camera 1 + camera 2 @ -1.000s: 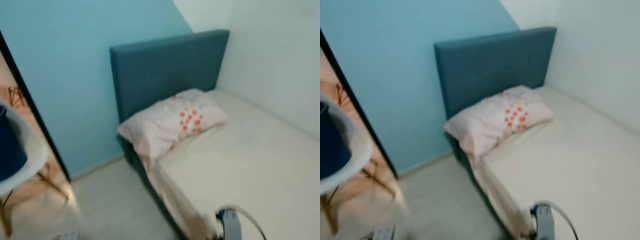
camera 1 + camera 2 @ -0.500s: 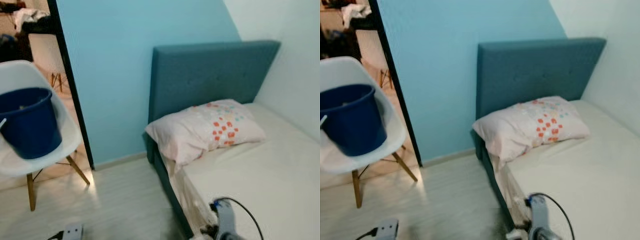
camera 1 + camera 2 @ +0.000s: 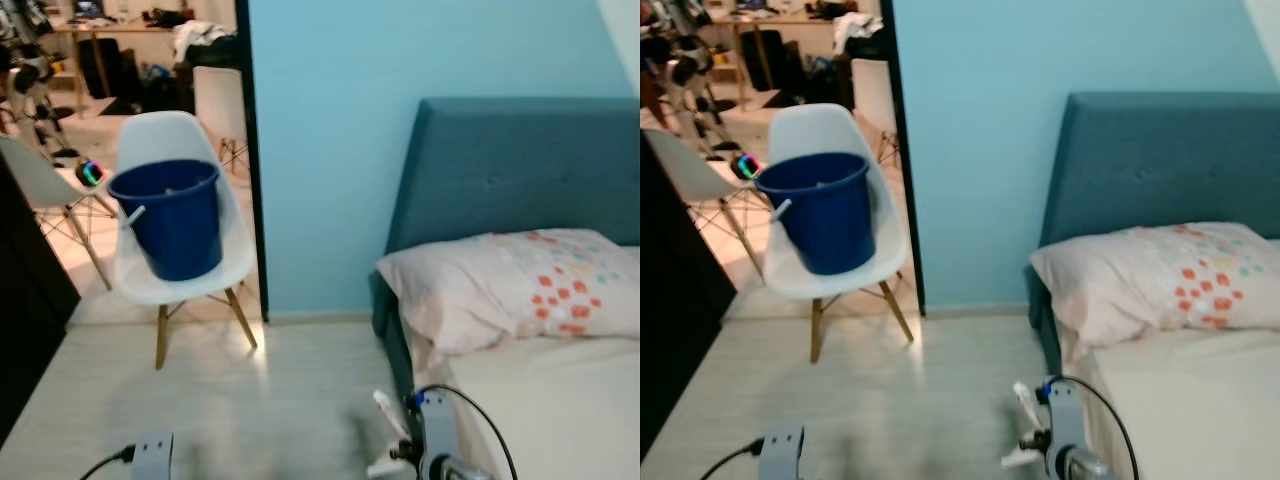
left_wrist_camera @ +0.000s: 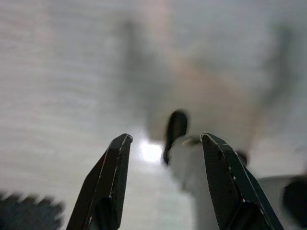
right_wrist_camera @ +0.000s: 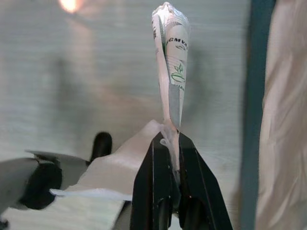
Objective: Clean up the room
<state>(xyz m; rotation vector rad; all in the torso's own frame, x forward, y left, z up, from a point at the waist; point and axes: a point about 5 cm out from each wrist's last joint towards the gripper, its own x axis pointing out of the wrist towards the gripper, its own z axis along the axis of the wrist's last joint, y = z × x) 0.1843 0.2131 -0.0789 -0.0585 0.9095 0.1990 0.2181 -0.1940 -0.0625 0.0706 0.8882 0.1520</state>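
My right gripper (image 5: 167,139) is shut on a crumpled white wrapper (image 5: 171,52) with green print, which sticks out past the fingertips. In the left eye view the same wrapper (image 3: 384,408) shows low over the floor beside the bed, just ahead of my right arm (image 3: 432,448). A blue bucket (image 3: 172,218) stands on a white chair (image 3: 206,278) by the doorway, off to the front left. My left gripper (image 4: 165,143) is open over the blurred pale floor with nothing between its fingers; its wrist (image 3: 150,455) shows at the lower left.
A bed (image 3: 560,400) with a teal headboard (image 3: 520,165) and a patterned pillow (image 3: 510,290) fills the right side. A black door frame (image 3: 250,170) edges the light blue wall. Dark furniture (image 3: 25,320) stands at the left. Beyond the doorway are another chair (image 3: 35,180) and a cluttered desk.
The camera has swung left: the bed has slid to the right of the picture, and the chair with the bucket now stands in full view. My right gripper still holds the wrapper.
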